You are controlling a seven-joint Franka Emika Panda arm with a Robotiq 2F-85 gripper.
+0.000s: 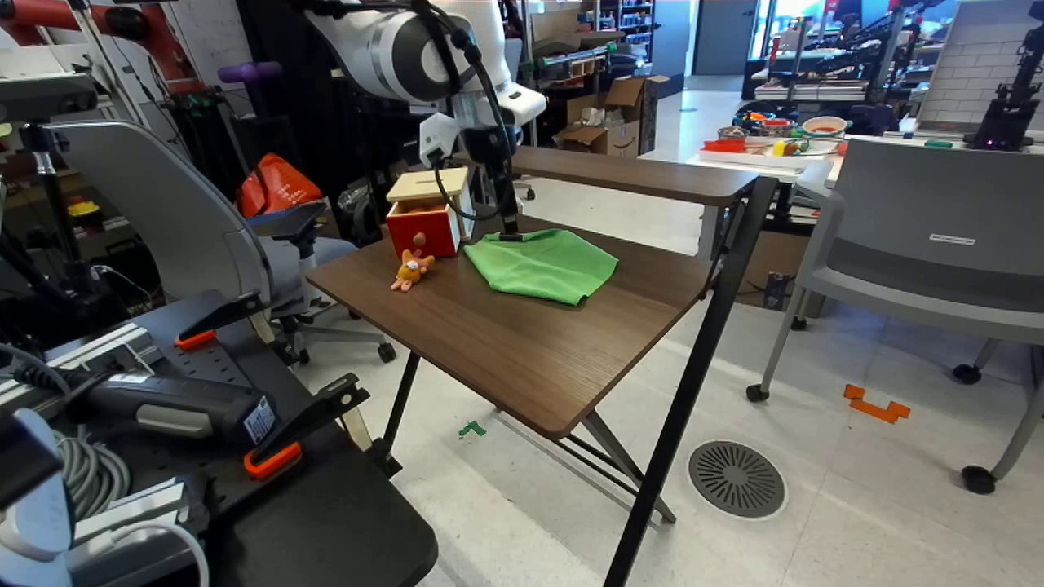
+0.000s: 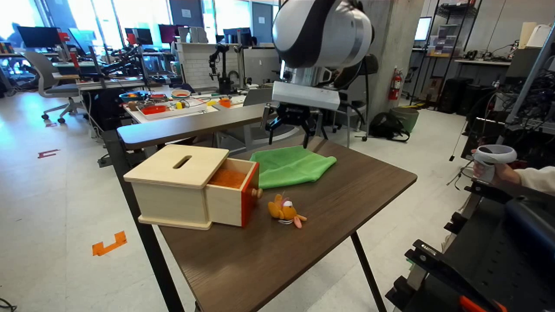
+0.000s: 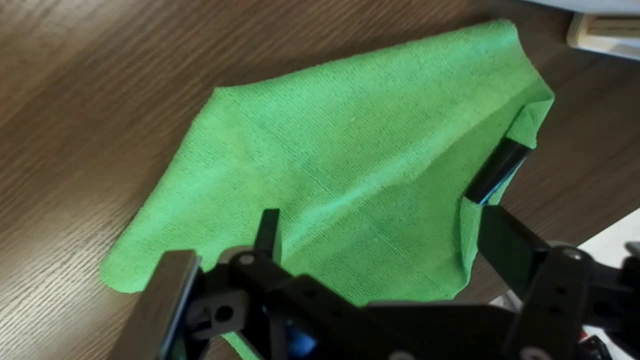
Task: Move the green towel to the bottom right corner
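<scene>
The green towel lies spread with a few folds on the brown table, shown in both exterior views [image 1: 546, 269] [image 2: 295, 167] and filling much of the wrist view [image 3: 340, 150]. A short dark strip [image 3: 497, 171] sits on the towel's folded edge; it also shows in an exterior view [image 1: 510, 237]. My gripper [image 2: 288, 144] is over the towel's far part, pointing down. In the wrist view the gripper's fingers [image 3: 380, 215] are wide apart, with towel seen below and between them and nothing held. I cannot tell whether a fingertip touches the towel.
A wooden box [image 2: 173, 195] with its red-fronted drawer [image 1: 422, 232] pulled out stands beside the towel. A small orange plush toy [image 1: 411, 269] lies in front of the drawer. A raised shelf [image 1: 620, 173] runs along one side of the brown table [image 1: 489, 342].
</scene>
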